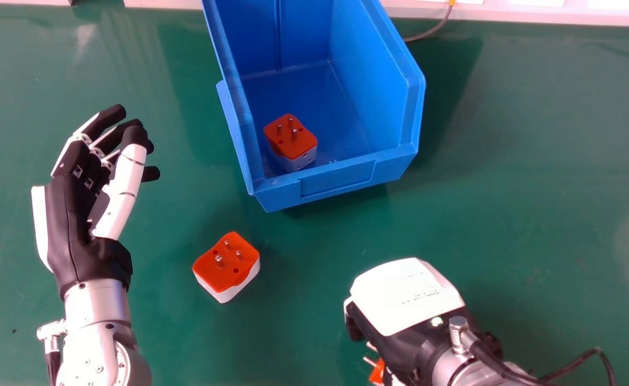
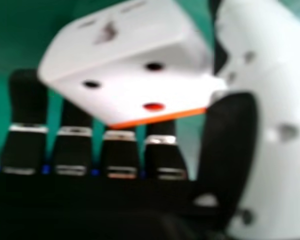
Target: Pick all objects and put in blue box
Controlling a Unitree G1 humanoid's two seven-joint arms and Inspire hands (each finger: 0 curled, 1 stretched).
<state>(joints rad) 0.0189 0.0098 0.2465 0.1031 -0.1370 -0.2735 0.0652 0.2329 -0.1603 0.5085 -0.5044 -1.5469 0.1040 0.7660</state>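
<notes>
- Green worktop (image 1: 534,214), seen from above; a blue box (image 1: 336,185) stands at its far edge, front end toward the robot; its long axis runs from the far edge toward the near side, slanting slightly right.
- First plug adapter (image 1: 290,139), orange and white, inside the box at the near left corner of its floor; prongs point up; long axis runs from far left to near right.
- Second plug adapter (image 1: 226,268), on the worktop outside the box, nearer the robot and left of the box's front; prongs point up; long axis runs from near left to far right.
- Right hand (image 1: 408,305), back upward, toward the near side of the worktop and right of the second plug adapter; its fingers and thumb (image 2: 285,100) close partway round a third plug adapter (image 2: 140,85); the prongs point left in the head view; its long axis is hard to tell.
- Left hand (image 1: 70,230), over the left part of the worktop, apart from box and adapters; mostly open, fingers loosely bent toward the far edge, holding nothing.
</notes>
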